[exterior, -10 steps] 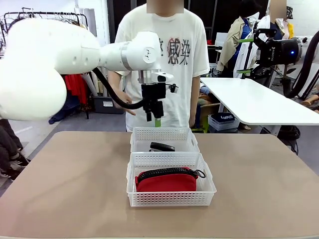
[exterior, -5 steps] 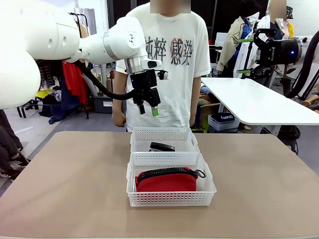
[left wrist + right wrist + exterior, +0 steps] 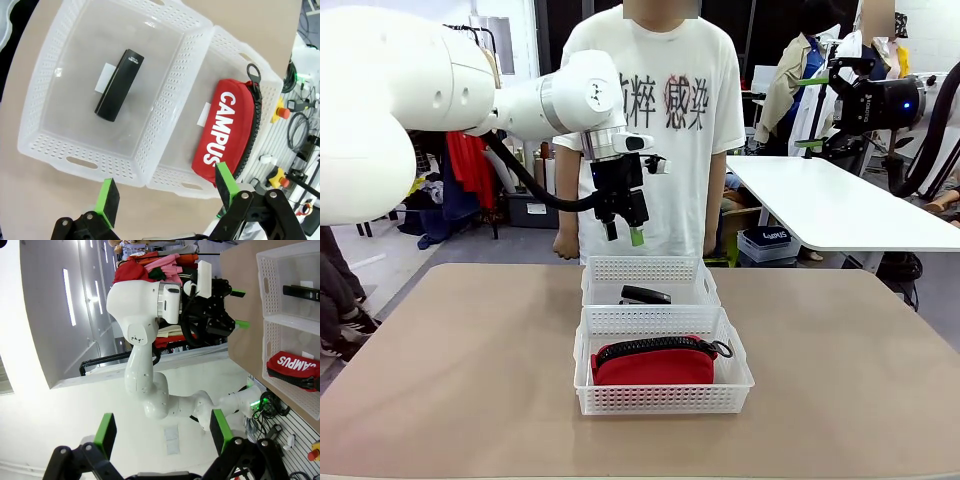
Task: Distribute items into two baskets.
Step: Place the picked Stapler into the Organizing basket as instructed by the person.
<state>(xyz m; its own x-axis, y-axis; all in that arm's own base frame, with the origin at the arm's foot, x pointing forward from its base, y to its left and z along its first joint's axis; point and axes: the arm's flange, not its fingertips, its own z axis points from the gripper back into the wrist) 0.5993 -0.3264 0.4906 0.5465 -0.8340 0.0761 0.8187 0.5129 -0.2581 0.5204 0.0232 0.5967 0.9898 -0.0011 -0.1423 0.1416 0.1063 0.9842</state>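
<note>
Two white lattice baskets stand end to end in mid-table. In the far basket [image 3: 650, 268] lies the small black stapler [image 3: 645, 295]. The near basket [image 3: 663, 398] holds the red zip pouch [image 3: 655, 364]. My left gripper [image 3: 623, 232] hangs open and empty above the far basket's back edge. The left wrist view looks straight down on the stapler [image 3: 120, 85] in its basket [image 3: 75, 150] and the pouch [image 3: 230, 130] in the other basket [image 3: 172, 177], with the left gripper [image 3: 166, 189] open above them. My right gripper [image 3: 161, 430] is open and empty, far from the baskets.
A person in a white T-shirt [image 3: 660, 120] stands at the table's far edge right behind the baskets, arms at their sides. Bare tan tabletop [image 3: 450, 350] lies left and right of the baskets. A white table [image 3: 830, 205] stands at back right.
The left arm has shifted while its open gripper stayed above the far basket, turning slightly. The person's hand has dropped to their side. Stapler and pouch have not moved.
</note>
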